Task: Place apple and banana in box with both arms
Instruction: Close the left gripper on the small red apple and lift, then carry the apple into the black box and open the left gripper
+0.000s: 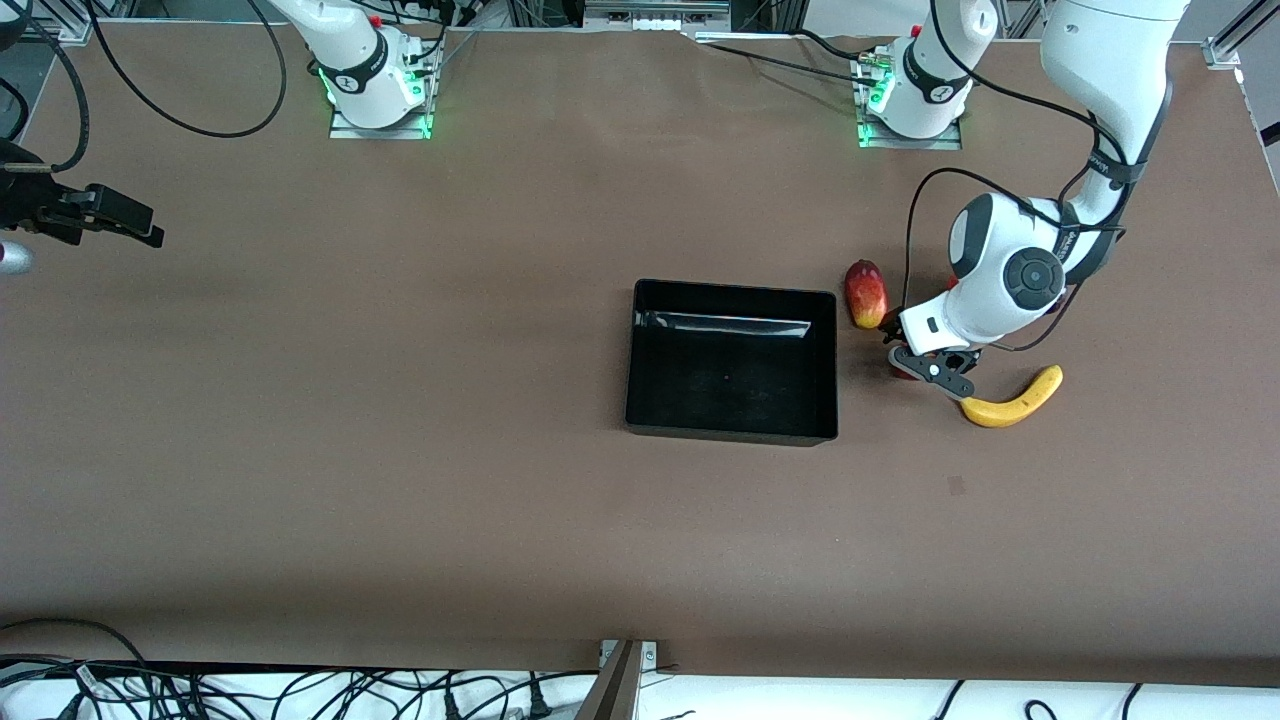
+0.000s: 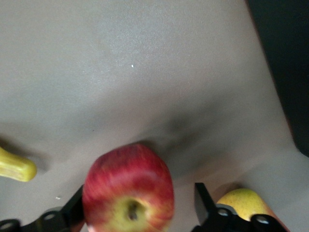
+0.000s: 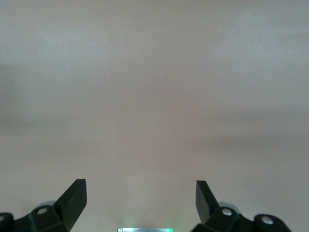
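Observation:
The red apple (image 2: 128,191) with a yellowish stem end sits on the table between the open fingers of my left gripper (image 2: 140,191). One finger is against it and the other (image 2: 203,200) stands a gap away. In the front view the left gripper (image 1: 918,366) is low over the apple and hides nearly all of it. It is between the black box (image 1: 733,425) and the yellow banana (image 1: 1015,400). The box holds nothing. My right gripper (image 1: 140,228) is open and empty over bare table at the right arm's end; it also shows in the right wrist view (image 3: 140,191).
A red-yellow oval fruit (image 1: 865,293) lies beside the box, farther from the front camera than the left gripper; it also shows in the left wrist view (image 2: 244,203). The banana's tip (image 2: 17,168) and a box corner (image 2: 289,72) show there too.

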